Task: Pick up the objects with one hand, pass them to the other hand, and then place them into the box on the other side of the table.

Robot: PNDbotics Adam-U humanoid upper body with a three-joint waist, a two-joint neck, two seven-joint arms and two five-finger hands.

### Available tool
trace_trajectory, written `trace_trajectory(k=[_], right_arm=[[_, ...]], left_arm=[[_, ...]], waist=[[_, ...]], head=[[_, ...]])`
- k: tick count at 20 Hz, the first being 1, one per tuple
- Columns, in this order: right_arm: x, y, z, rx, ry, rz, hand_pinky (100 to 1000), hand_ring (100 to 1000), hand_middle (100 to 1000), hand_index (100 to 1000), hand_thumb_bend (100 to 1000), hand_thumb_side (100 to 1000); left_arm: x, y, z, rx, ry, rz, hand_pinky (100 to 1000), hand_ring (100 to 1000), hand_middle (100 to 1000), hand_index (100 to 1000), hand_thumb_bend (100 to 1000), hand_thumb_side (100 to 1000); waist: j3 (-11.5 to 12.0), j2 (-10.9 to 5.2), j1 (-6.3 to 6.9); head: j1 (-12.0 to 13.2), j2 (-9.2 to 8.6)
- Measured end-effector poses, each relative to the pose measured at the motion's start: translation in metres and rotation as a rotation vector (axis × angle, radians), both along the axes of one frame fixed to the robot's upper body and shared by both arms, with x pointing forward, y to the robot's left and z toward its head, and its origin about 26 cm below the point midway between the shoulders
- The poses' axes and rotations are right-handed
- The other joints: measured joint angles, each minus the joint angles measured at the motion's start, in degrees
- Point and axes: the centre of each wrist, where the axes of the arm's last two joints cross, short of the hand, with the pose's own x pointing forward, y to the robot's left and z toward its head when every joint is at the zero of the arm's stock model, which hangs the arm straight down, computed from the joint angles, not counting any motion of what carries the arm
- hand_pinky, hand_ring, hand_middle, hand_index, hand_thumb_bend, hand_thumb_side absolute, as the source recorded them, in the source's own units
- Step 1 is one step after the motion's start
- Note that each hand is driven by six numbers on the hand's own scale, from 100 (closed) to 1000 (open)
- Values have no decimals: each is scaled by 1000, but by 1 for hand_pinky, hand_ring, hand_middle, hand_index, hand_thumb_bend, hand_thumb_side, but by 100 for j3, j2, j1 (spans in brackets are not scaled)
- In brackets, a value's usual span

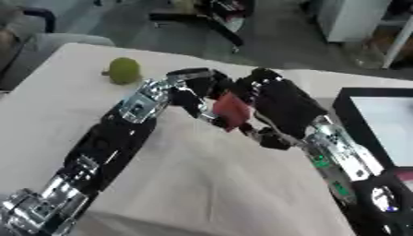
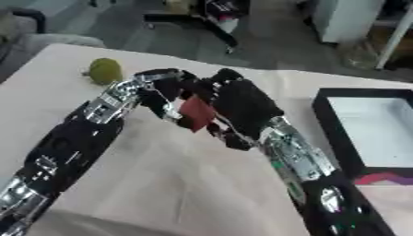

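Table (image 1: pixel 209 184): pale cloth surface, seen from above at a slant.

Green fruit (image 1: pixel 123 70): round, resting on the table near the far left corner, well apart from both hands.

Left hand (image 1: pixel 190 90): reaches in from the lower left, raised over the middle of the table. Its fingers are curled toward the red piece and touch its left edge.

Red piece (image 1: pixel 233 111): chunky, roughly cube-shaped, held off the table between the two hands.

Right hand (image 1: pixel 278 103): comes in from the lower right. Its fingers are curled around the right side of the red piece, with the thumb below it.

Box (image 2: pixel 371 129): black walls, pale floor, on the right side of the table, near the right forearm.
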Motion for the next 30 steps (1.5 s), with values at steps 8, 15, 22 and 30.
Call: trace_trajectory(k=[8,15,22,30], right_arm=[[1,0,-3,-5,7,3,864,727,679,864,283,100],[2,1,-4,15,0,9,835,695,625,556,100,253],[3,-3,-7,100,-1,5,771,656,589,382,100,320],[7,-11,-2,175,-12,-15,732,638,557,370,100,328]], left_arm=[[-1,-3,2,2,8,-19,727,576,571,593,680,100],[-1,-5,3,5,15,-31,744,586,583,608,689,100],[0,-5,5,13,3,-39,757,612,613,667,766,175],[3,28,10,90,-66,38,789,694,708,760,1000,439]], waist=[[14,0,-1],[21,0,-1],[2,-1,-1],[-15,-12,-1]], head=[[-6,0],[-25,0],[-40,2],[-194,46]])
